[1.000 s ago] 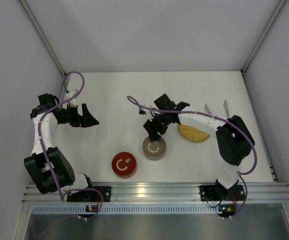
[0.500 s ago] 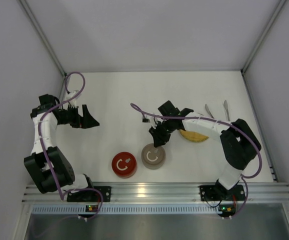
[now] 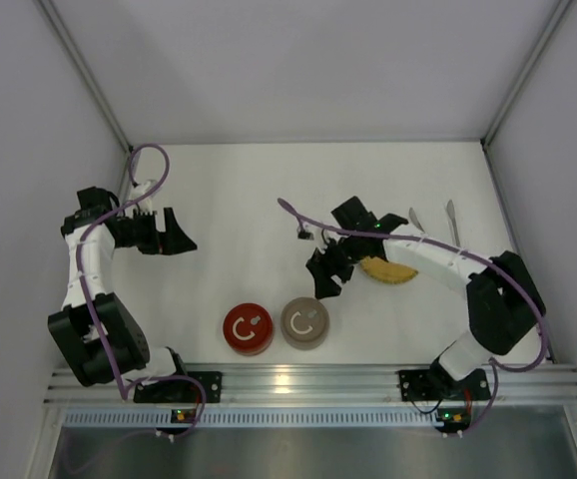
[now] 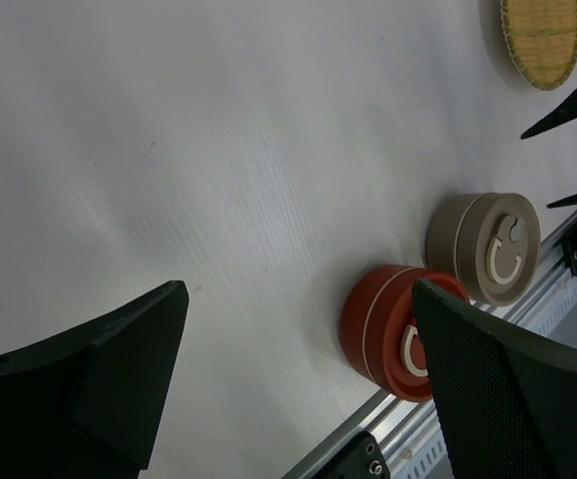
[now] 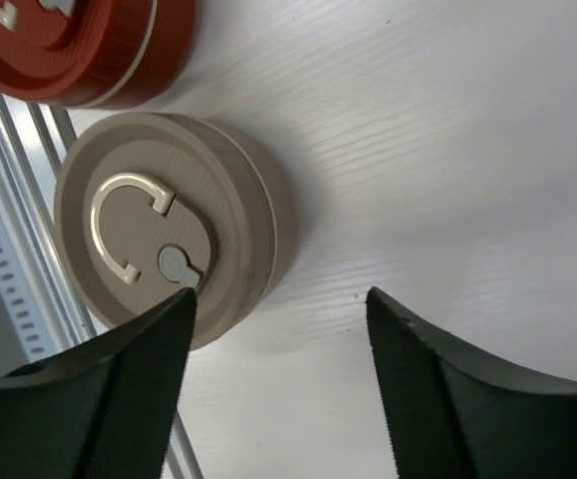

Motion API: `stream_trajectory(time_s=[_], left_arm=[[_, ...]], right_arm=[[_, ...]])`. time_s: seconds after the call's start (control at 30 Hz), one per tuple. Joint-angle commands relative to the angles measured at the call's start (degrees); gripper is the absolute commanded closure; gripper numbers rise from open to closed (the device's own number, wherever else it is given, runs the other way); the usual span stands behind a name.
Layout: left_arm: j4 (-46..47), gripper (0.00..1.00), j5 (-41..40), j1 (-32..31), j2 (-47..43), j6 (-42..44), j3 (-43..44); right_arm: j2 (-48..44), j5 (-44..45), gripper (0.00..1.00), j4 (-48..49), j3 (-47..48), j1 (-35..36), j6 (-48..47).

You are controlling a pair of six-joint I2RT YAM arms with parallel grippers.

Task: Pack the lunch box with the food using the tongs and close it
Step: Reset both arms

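Right wrist shows the right hand (image 5: 279, 299) spread empty by beige tin (image 5: 159, 230) (left hand (image 4: 298, 289) likewise).

Left arm (image 3: 77, 271) and right arm (image 3: 436, 257) alike: white tubular links between chunky black joint housings, ending in heavy black bases. Purple cable (image 3: 150, 147) looped loosely along each, from base up to wrist. Tiny green lights (image 3: 373, 229) on the right wrist; orange and green indicator lamps (image 3: 180, 414) below the bases. Jaws matte black, wedge-shaped, tapering to points, one inner face finely dimpled like mesh.
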Motion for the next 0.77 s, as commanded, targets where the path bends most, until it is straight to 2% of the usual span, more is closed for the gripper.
stream_trajectory(time_s=[0.0,0.07,0.1,0.2,0.3,0.47,0.73], left_arm=[[6.0,0.02,-3.8,-0.8,-2.2,-3.5,0.7],[8.6,0.02,-9.9,-3.6,-2.4,-7.3,1.1],[9.6,0.02,-12.4,-5.0,-2.4,-8.4,1.5],[13.3,0.02,-21.5,-11.7,-2.8,-11.7,3.7],[18.6,0.02,-26.0,-17.2,-1.7,-17.9,5.8],[20.6,0.02,-26.2,-18.8,2.3,-23.4,8.8],[24.3,0.02,-34.6,-18.8,1.0,-23.7,5.0]], right_arm=[[-7.8,-3.3,0.27,-2.5,6.7,-6.9,1.3],[-10.0,-3.7,0.18,-2.2,8.3,-10.2,2.3],[-12.0,-3.2,0.01,-1.8,9.2,-13.2,3.3],[-14.5,-1.4,0.01,-1.4,9.9,-18.7,5.0],[-15.7,0.1,0.01,0.4,7.2,-24.5,8.5],[-16.5,2.8,0.01,6.3,1.0,-30.5,13.4],[-14.9,5.5,0.01,7.7,0.2,-32.0,12.9]])
